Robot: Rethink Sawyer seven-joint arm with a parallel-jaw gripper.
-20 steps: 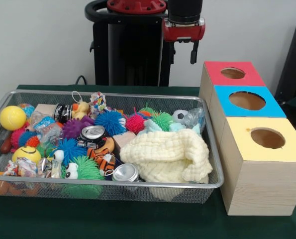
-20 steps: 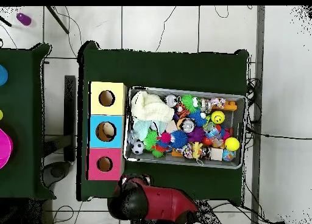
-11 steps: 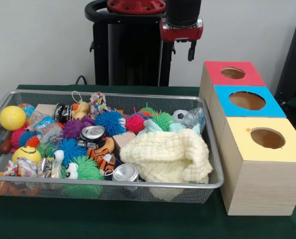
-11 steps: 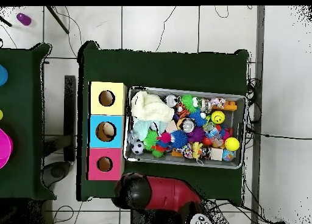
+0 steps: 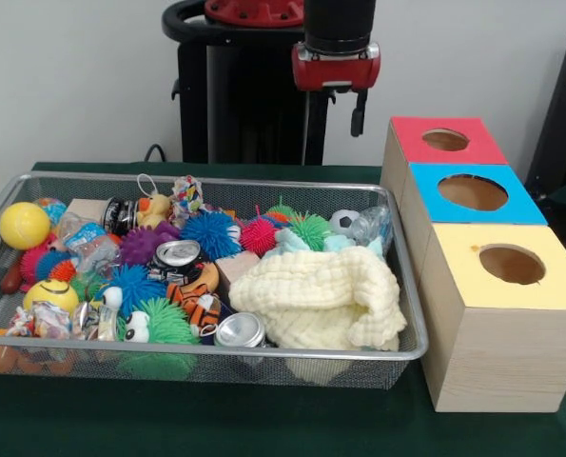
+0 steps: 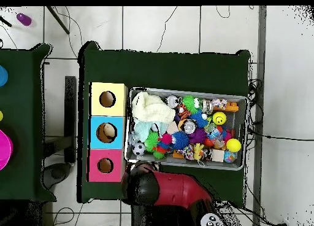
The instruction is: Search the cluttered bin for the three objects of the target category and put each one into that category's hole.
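Gripper (image 5: 344, 107) high at top centre of the front view, clear of the wire bin (image 5: 411, 314).
Fingers: one dark finger (image 5: 358, 114) shows plainly, the other is lost against the black pedestal, so how far open I cannot tell; it touches nothing. Target category unclear. Bin packed: cream cloth (image 5: 316, 297) at lower right, crushed cans (image 5: 240, 330), spiky balls (image 5: 209, 233), yellow ball (image 5: 23, 225). Three boxes at right: red (image 5: 444, 141), blue (image 5: 473, 193), yellow (image 5: 511, 265), each with a hole.
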